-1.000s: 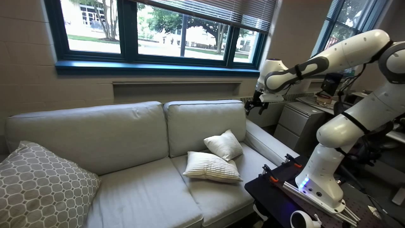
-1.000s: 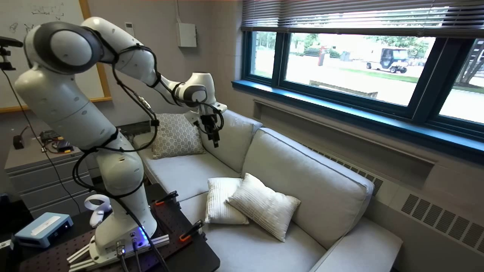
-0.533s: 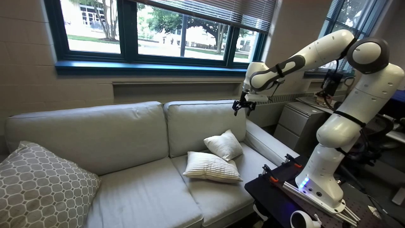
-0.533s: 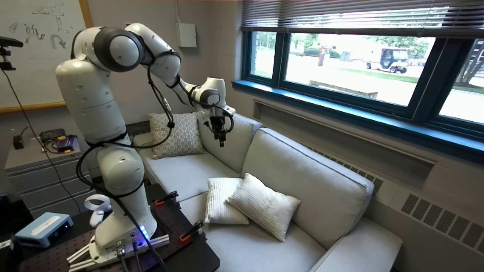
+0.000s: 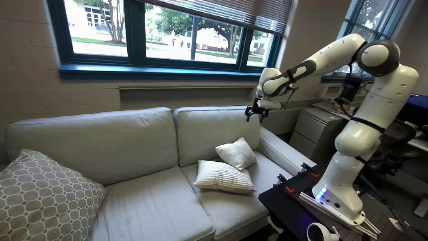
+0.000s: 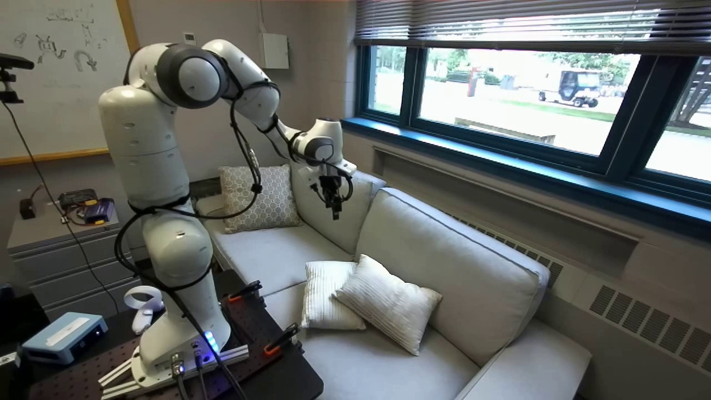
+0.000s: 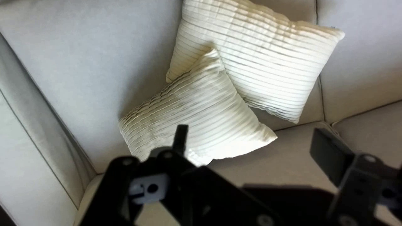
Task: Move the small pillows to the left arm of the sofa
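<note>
Two small white ribbed pillows lie overlapping on the sofa seat, in both exterior views and the wrist view. The upper pillow point(image 5: 238, 154) point(image 6: 389, 303) point(image 7: 194, 110) rests partly on the lower pillow point(image 5: 222, 177) point(image 6: 328, 297) point(image 7: 260, 56) and is closer to the backrest. The sofa arm point(image 5: 284, 150) point(image 6: 533, 358) point(image 7: 28, 147) beside them is bare. My gripper point(image 5: 254, 119) point(image 6: 336, 215) point(image 7: 254, 144) is open and empty, in the air above the pillows near the top of the backrest. In the wrist view one finger covers part of the upper pillow.
A large patterned pillow point(image 5: 50, 197) point(image 6: 261, 200) sits at the sofa's far end. Two backrest cushions point(image 5: 217, 130) rise behind the seat. The robot's black table point(image 5: 277, 204), with clamps, stands against the sofa front. A filing cabinet point(image 5: 307, 130) stands beyond the sofa arm.
My arm has swung so that the gripper shifts a little sideways and down over the sofa, still moving. The pillows have not moved; the gripper stays open.
</note>
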`<control>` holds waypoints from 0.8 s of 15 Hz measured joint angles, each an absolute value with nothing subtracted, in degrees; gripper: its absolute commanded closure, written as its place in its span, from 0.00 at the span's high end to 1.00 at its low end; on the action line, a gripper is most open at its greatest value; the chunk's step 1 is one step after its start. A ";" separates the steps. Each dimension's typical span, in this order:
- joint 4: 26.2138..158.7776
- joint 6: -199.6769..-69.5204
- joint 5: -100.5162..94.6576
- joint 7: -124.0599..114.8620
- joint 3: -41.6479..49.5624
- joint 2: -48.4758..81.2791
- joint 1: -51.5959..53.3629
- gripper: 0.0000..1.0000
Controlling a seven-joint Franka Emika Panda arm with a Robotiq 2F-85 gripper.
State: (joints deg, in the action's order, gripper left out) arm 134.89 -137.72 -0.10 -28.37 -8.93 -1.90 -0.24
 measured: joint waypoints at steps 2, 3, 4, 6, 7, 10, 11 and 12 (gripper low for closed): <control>129.72 -139.74 1.15 -26.53 -6.00 4.15 -0.40 1.00; 126.61 -140.31 3.13 -24.76 -4.74 7.52 -0.49 1.00; 123.43 -140.55 5.16 -23.17 -3.75 10.81 -0.59 1.00; 116.69 -140.29 10.18 -19.79 -2.77 17.54 -1.20 1.00; 113.45 -139.71 12.74 -18.18 -2.74 20.77 -1.67 1.00; 103.86 -136.25 17.76 -15.94 -2.74 29.96 -2.84 1.00; 100.69 -135.01 18.48 -15.96 -2.71 32.94 -3.12 1.00; 97.61 -133.74 18.96 -16.16 -2.62 35.81 -3.35 1.00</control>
State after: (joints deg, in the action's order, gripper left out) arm 97.61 -133.74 18.96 -16.16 -2.62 35.81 -3.35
